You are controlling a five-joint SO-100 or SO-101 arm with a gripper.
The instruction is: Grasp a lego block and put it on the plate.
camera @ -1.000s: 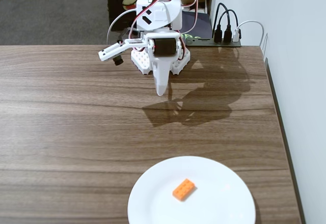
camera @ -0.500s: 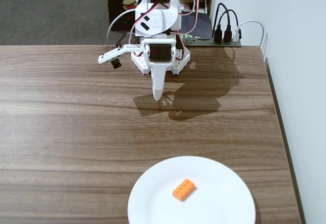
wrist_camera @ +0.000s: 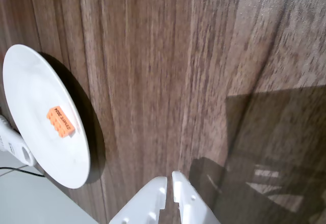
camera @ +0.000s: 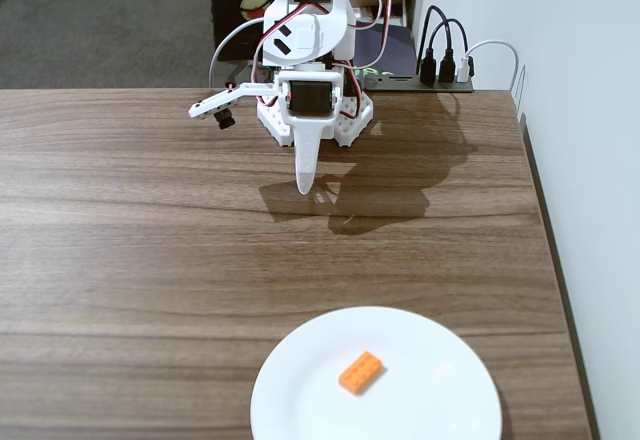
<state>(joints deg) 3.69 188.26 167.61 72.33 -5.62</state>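
Observation:
The orange lego block [camera: 361,372] lies flat on the white plate [camera: 420,410] at the table's near edge in the fixed view. In the wrist view the block [wrist_camera: 60,122] rests on the plate [wrist_camera: 30,91] at the far left. My white gripper [camera: 305,182] hangs at the far side of the table near the arm's base, pointing down, well away from the plate. In the wrist view the gripper [wrist_camera: 169,179] enters from the bottom edge with its fingertips nearly touching and nothing between them.
The wooden table [camera: 150,260] ends at a white wall on the right. A black power strip [camera: 440,80] with plugged cables sits behind the arm's base. A white object [wrist_camera: 12,142] shows beyond the plate at the wrist view's left edge.

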